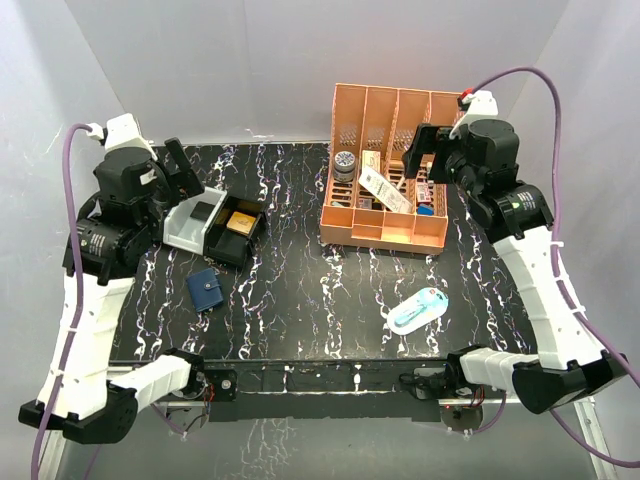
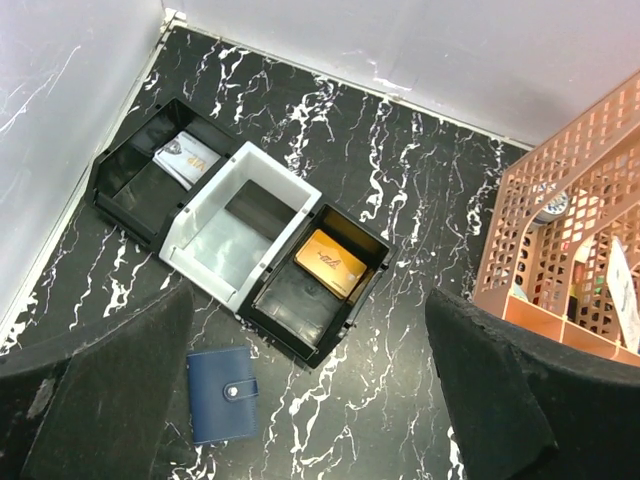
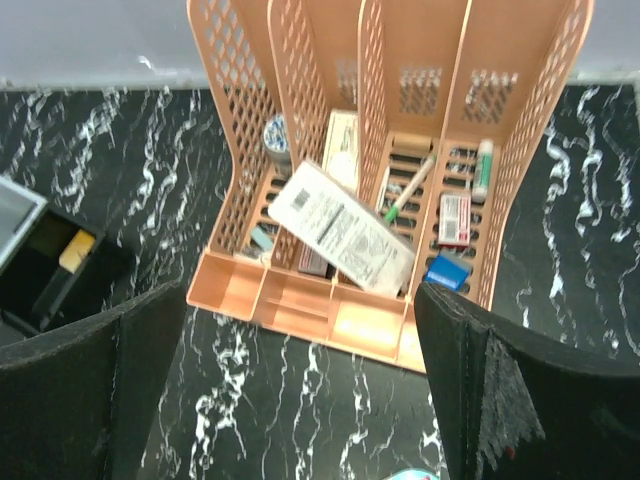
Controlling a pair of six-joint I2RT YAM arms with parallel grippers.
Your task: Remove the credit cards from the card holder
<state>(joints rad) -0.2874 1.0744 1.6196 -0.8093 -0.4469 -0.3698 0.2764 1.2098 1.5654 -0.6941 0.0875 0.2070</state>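
On the table (image 1: 300, 320), left side: compartment tray (image 1: 185, 238), set aslant, three compartments side by side. Holds a credit card (image 2: 187, 158) in the left compartment and another in the right one. Just near of the tray, apart from it: card holder (image 1: 205, 289), flat on the table. Far right, well apart from the tray: rack (image 1: 355, 110), dividers running near to far. Inside it, a paper packet (image 1: 385, 190) leaning across the dividers; left of that, a round tin (image 1: 345, 165); right of it, a pen (image 3: 405, 190) and a small box (image 3: 455, 218). Near of the rack, right of centre: a blister pack (image 1: 420, 310), flat on the table.
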